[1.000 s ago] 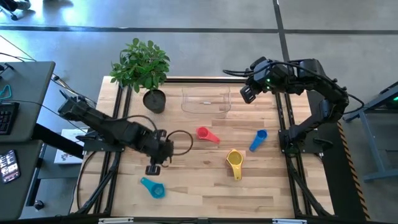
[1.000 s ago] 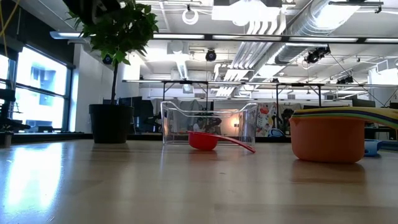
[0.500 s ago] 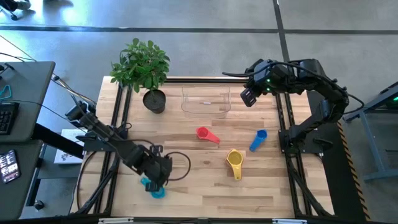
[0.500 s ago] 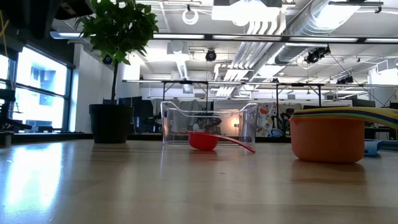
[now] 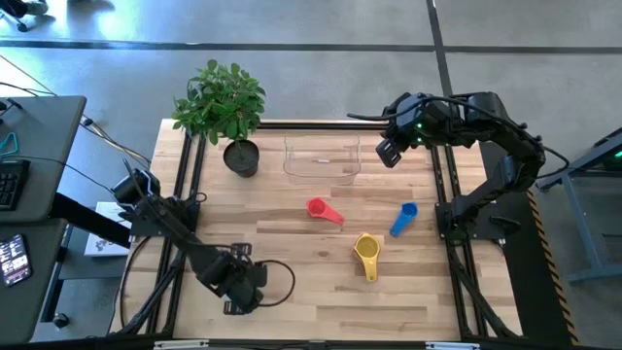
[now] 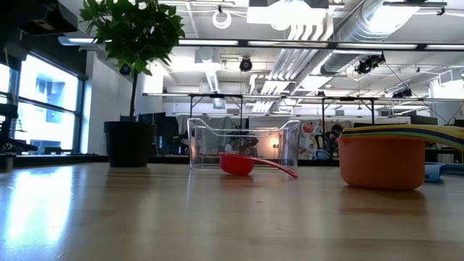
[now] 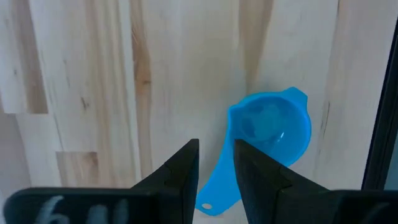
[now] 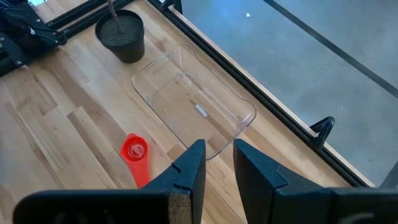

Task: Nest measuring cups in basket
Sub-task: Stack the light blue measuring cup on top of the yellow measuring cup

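The teal cup lies open side up on the wood, straight below my left gripper. That gripper points down near the table's near-left corner, part open, and hides the cup in the high view. Its handle shows below the fingers, apart from them. A red cup, a blue cup and a nested stack with yellow on top and orange at the bottom rest on the table. The clear basket stands at the far edge. My right gripper hangs part open beside it.
A potted plant stands left of the basket at the far edge. Black frame rails run along the table's left side and right side. Bare wood lies between the red cup and my left gripper.
My left gripper has travelled from the table's middle left toward the near edge and come over the teal cup, which it now covers in the high view. The cups and the basket have stayed where they were.
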